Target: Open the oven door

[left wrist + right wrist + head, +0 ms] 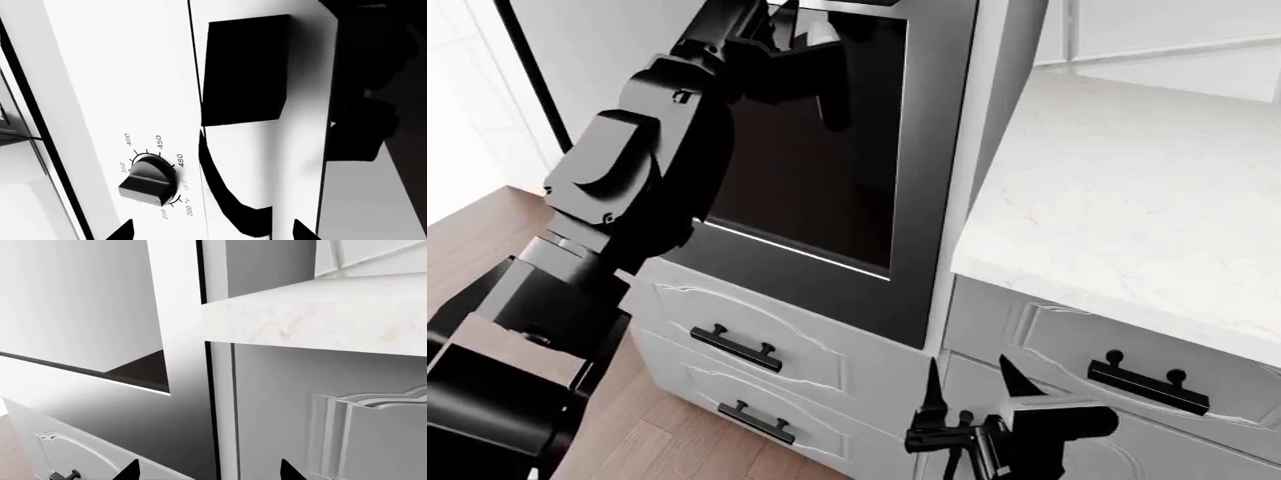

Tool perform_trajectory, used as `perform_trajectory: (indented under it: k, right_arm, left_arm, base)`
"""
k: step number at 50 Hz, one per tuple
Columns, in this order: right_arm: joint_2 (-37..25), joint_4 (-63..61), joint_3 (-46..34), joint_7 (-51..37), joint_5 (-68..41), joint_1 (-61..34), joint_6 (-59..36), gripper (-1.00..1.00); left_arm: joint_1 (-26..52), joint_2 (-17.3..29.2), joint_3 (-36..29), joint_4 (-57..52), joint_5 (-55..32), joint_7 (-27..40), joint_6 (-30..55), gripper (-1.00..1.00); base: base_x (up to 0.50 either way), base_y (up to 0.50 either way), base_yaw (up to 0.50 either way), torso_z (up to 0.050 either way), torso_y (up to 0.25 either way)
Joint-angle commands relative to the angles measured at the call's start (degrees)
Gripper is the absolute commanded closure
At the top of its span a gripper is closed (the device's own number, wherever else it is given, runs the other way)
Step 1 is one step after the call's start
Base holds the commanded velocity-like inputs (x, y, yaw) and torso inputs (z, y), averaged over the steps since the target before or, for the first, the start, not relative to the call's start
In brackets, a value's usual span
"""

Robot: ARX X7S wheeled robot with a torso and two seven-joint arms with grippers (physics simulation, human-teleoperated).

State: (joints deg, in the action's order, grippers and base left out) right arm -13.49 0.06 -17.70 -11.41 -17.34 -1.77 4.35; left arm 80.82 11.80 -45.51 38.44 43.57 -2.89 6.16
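The dark-glass, steel-framed oven door (814, 150) looks shut; left tool (794, 45) reaches its far top, grip unclear; right tool (972, 400) parted, idle.

left arm (627, 190): glossy black, bulky rounded segments | right tool (972, 400): black, pointed tips

Head cam: we look forward and down at the oven door (827, 160) around 11 o'clock, with the bench (1121, 200) at 2 o'clock. Left wrist cam: we sit very close to the oven's control panel, facing a temperature knob (150, 180) and a black display (245, 70). Right wrist cam: we look slightly down from close up at the bench (313, 320) edge. Head and right wrist share bench and drawer fronts (747, 350).
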Motion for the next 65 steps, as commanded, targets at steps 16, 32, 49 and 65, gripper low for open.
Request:
perform_trajectory:
  k: [16, 32, 49, 65]
  right_arm:
    - [-0.47, -0.16, -0.64, -0.70, -0.39, 0.03, 0.20, -1.00]
    - [-0.77, 0.05, -0.93, -0.95, -0.64, -0.10, 0.49, -1.00]
    - [-0.97, 0.40, -1.27, -1.27, -0.79, -0.29, 0.78, -1.00]
    - [-1.16, 0.53, -1.79, -1.54, -0.76, -0.33, 1.01, -1.00]
  left_arm:
    - [0.87, -0.08, -0.39, 3.34, 0.00, -1.99, 2.69, -1.00]
    - [2.72, -0.13, -0.43, 3.42, 1.23, -2.44, 5.66, -1.00]
    - [2.51, -0.40, 0.52, 3.11, -0.29, -2.39, 5.74, 1.00]
    - [2.15, 0.44, 0.68, 0.61, -1.03, -5.32, 6.67, 1.00]
  base:
    - [0.00, 0.00, 0.00, 0.000, 0.000]
    - [0.00, 0.00, 0.00, 0.000, 0.000]
    - [0.00, 0.00, 0.00, 0.000, 0.000]
    - [0.00, 0.00, 0.00, 0.000, 0.001]
